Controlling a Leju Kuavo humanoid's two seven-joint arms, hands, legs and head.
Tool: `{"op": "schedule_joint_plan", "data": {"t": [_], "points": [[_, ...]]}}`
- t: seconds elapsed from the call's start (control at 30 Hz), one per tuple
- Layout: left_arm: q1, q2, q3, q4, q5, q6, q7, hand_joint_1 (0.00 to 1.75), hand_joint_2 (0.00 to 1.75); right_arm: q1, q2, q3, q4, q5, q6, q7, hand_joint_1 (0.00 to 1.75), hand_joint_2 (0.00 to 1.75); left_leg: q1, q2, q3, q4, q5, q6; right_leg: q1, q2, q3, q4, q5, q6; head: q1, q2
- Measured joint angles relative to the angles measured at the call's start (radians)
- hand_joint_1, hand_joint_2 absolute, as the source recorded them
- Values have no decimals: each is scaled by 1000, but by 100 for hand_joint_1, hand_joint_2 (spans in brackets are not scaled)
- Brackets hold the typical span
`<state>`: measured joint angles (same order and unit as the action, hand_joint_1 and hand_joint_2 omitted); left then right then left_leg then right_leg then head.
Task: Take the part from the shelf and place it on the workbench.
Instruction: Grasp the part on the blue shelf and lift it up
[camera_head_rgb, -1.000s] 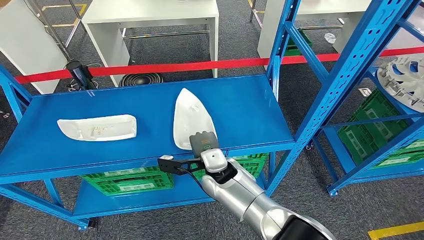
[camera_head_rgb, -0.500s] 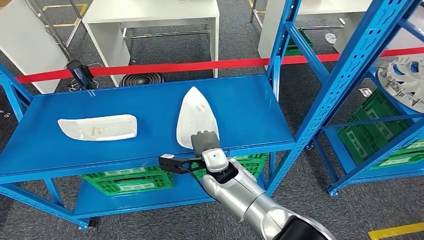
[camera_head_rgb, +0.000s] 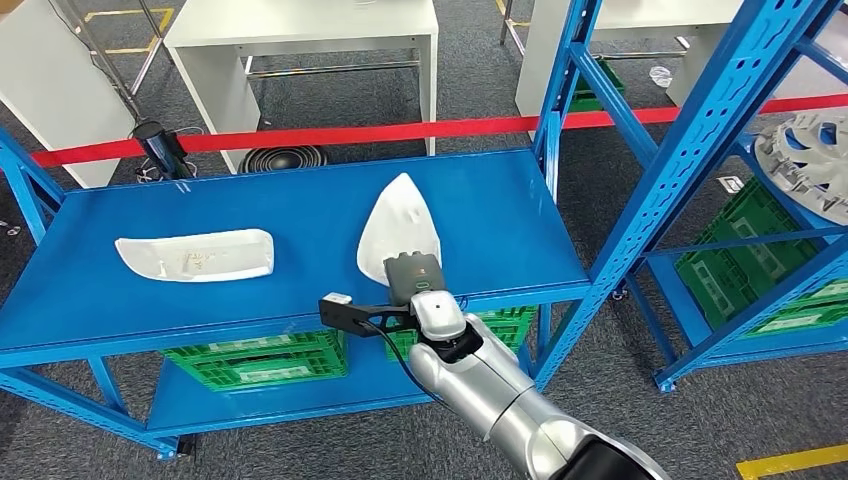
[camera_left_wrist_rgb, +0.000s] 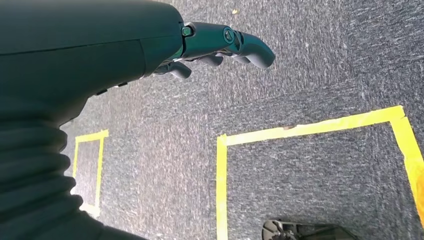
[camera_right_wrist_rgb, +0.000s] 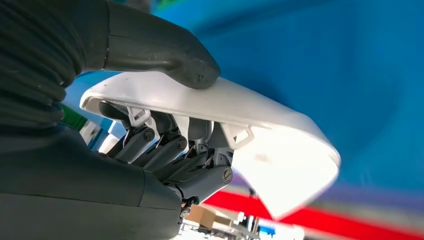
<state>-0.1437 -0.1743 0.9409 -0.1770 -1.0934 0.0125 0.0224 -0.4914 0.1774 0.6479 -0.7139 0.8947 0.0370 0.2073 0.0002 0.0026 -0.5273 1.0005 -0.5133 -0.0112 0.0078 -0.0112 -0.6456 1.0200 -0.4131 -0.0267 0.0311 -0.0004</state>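
Right hand: my right hand (camera_head_rgb: 413, 279) grips the near, wide end of the white pointed plastic shell part (camera_head_rgb: 401, 230), thumb (camera_right_wrist_rgb: 165, 52) pressed on its smooth outer face, darker fingers (camera_right_wrist_rgb: 170, 150) curled under its ribbed inner side.
Part: from the head view I see it over nearly the full depth of the blue metal workbench top (camera_head_rgb: 250, 210), tip pointing away from me; I cannot tell whether it touches the surface.
Left hand: my left hand (camera_left_wrist_rgb: 210, 47) hangs over grey carpet marked with yellow tape (camera_left_wrist_rgb: 300, 131), fingers loosely apart, holding nothing.
Also on the bench: a second white oblong plastic shell (camera_head_rgb: 196, 255) lies flat, well apart, to the left.
Surroundings: a red barrier tape (camera_head_rgb: 330, 134) runs behind the bench; green plastic crates (camera_head_rgb: 255, 360) sit on the lower shelf.
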Motion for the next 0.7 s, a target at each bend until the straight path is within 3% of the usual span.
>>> {"op": "schedule_joint_plan", "data": {"t": [0.13,0.3,0.47,0.63,0.7], "points": [[3,0,8,0,8,-7,-21,0,175,32,-1,-49,-130,-98,-93,-133,175,175,0,0,1,0,0,0,0,0,-3,0,0,0,0,0],[8,0,19,0,11,-24,-37,0,175,82,-18,-108,-376,-269,-150,-369,175,175,0,-1,3,0,2,0,0,0,-5,1,1,-1,0,0],[13,0,27,0,17,-31,-43,0,175,138,-31,-141,-593,-390,-132,-511,175,175,0,-1,-3,0,0,0,0,0,-5,0,1,0,0,0],[23,2,36,0,15,-30,-36,0,175,197,-35,-157,-742,-551,-74,-640,175,175,-4,-1,-4,0,10,16,-6,-1,-4,-4,10,14,-1,0],[26,1,37,1,13,-27,-27,0,175,218,-36,-162,-791,-643,-29,-686,175,175,2,1,0,-15,28,22,-6,3,-13,20,-20,21,0,0]]}}
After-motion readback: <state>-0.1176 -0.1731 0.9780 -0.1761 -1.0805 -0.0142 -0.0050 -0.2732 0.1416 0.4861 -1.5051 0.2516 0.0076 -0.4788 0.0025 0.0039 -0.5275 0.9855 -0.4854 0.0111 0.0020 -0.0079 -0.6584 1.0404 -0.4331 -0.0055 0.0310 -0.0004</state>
